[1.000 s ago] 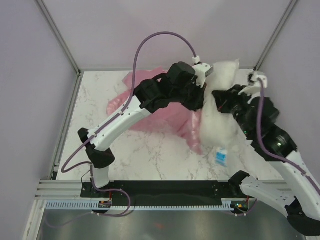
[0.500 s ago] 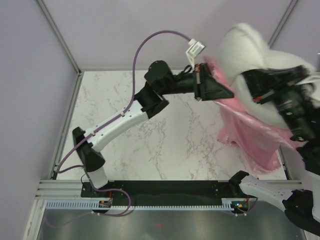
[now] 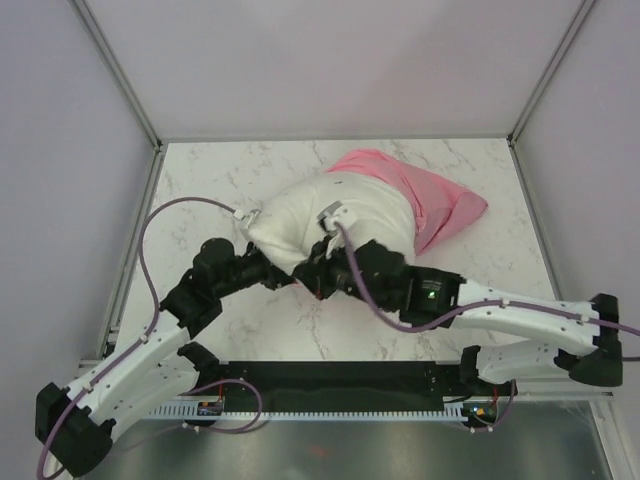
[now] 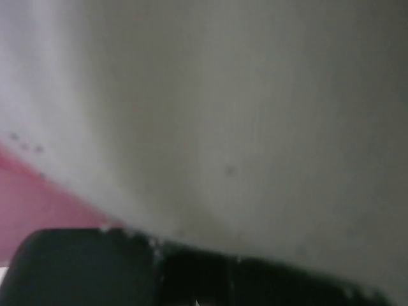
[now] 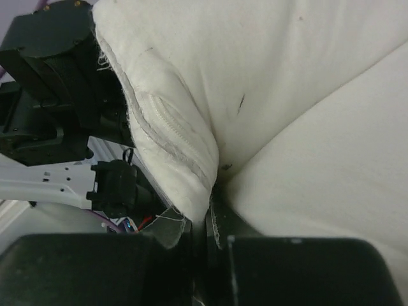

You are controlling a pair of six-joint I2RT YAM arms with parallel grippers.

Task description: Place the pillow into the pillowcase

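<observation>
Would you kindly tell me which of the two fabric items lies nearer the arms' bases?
The plain white pillow; the pink satin pillowcase sticks out past its far right end.

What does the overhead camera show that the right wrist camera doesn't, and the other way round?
Only the overhead view shows the pink pillowcase sticking out past the far right end of the pillow, the marble table, and both arms reaching in from the near edge. Only the right wrist view shows the pillow's stitched seam up close, pinched in the right tool. Both show the white pillow and black parts of the left arm.
</observation>
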